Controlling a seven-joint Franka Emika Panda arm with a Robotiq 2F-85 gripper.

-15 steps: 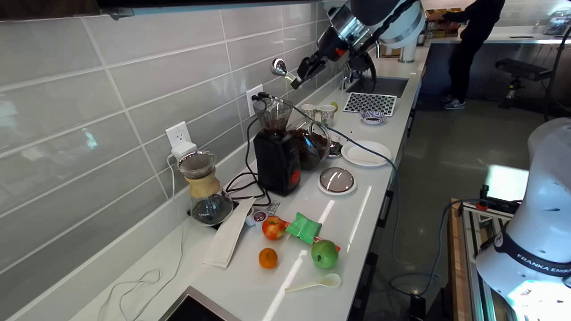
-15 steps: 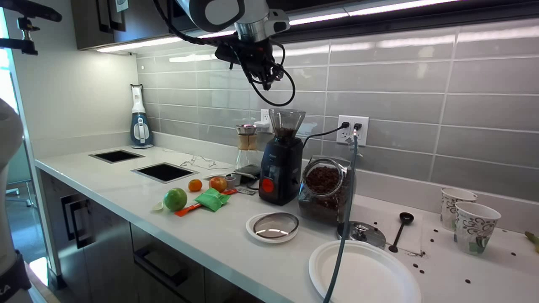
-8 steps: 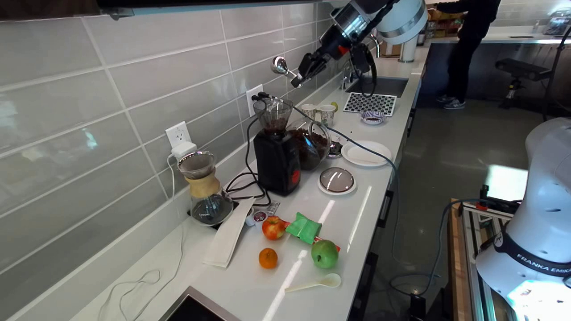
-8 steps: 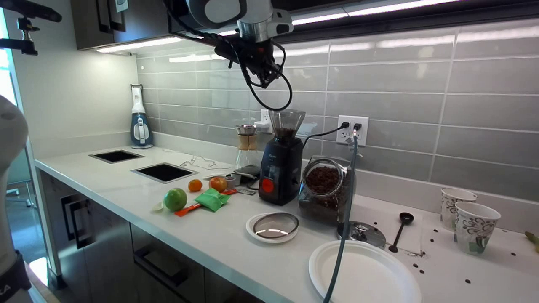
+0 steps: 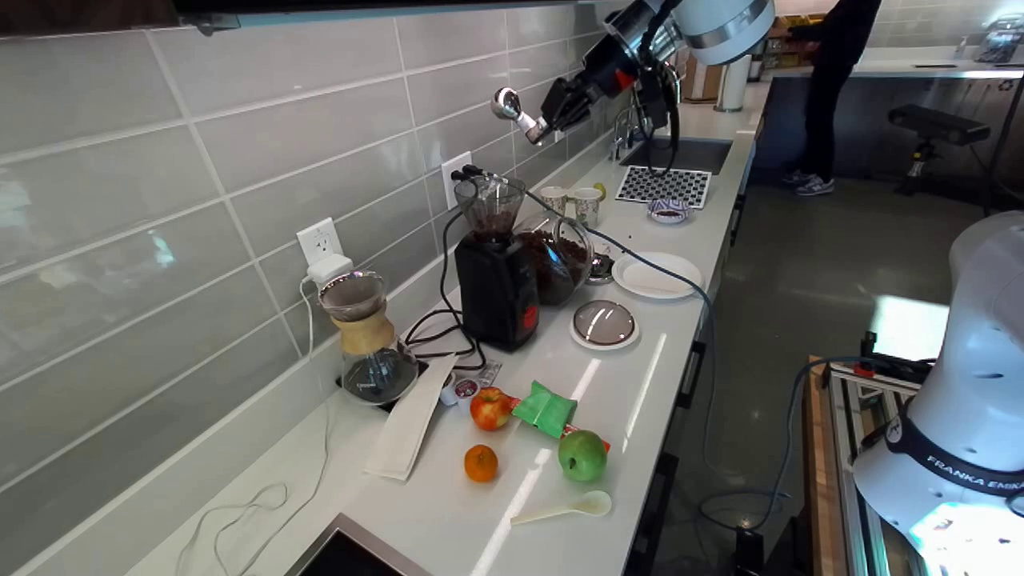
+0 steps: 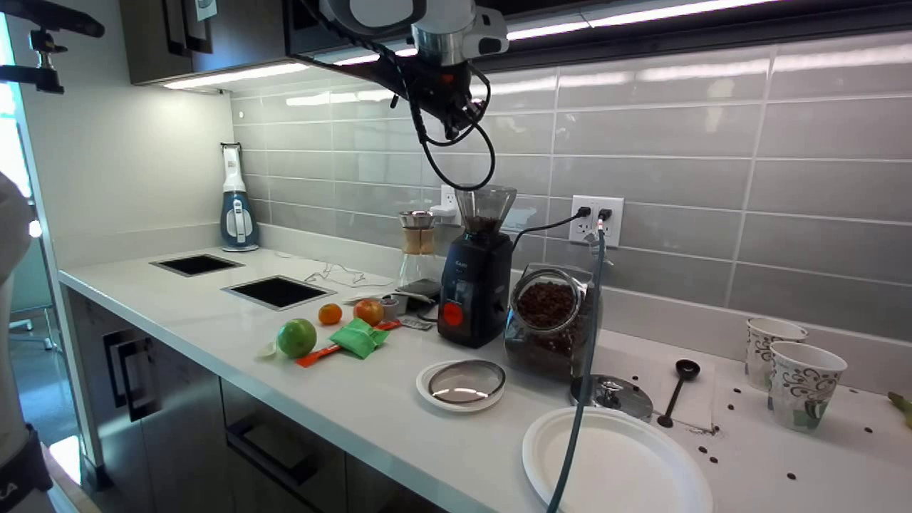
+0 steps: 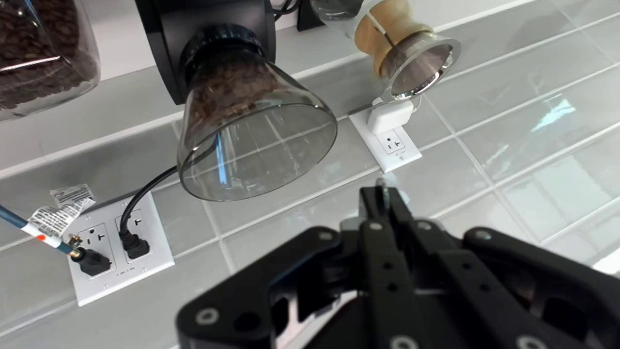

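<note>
Clenched, with its jaws nearly together, the gripper (image 7: pixel 382 196) holds one silver scoop (image 5: pixel 510 106) in the air, higher than the one coffee grinder (image 6: pixel 476 285) that stands on the desk (image 6: pixel 385 399); with it are one jar of beans (image 6: pixel 548 317), one coffee pot (image 5: pixel 368 339), two paper cups (image 6: pixel 805 388), one strainer (image 6: pixel 467 382) on a white dish (image 6: pixel 464 407), one large plate (image 6: pixel 634 463), one reddish apple (image 5: pixel 491 409), one orange (image 5: pixel 481 463), one green fruit (image 5: pixel 582 456) and one green packet (image 5: pixel 546 409)

Shiny silver metal scoop (image 5: pixel 510 109) with rounded bowl, handle pinched at the tips of the black two-finger gripper (image 7: pixel 382 195). Pose: tilted, bowl uppermost, in mid-air, higher than the clear conical hopper (image 5: pixel 490 205). Bowl contents not discernible.
</note>
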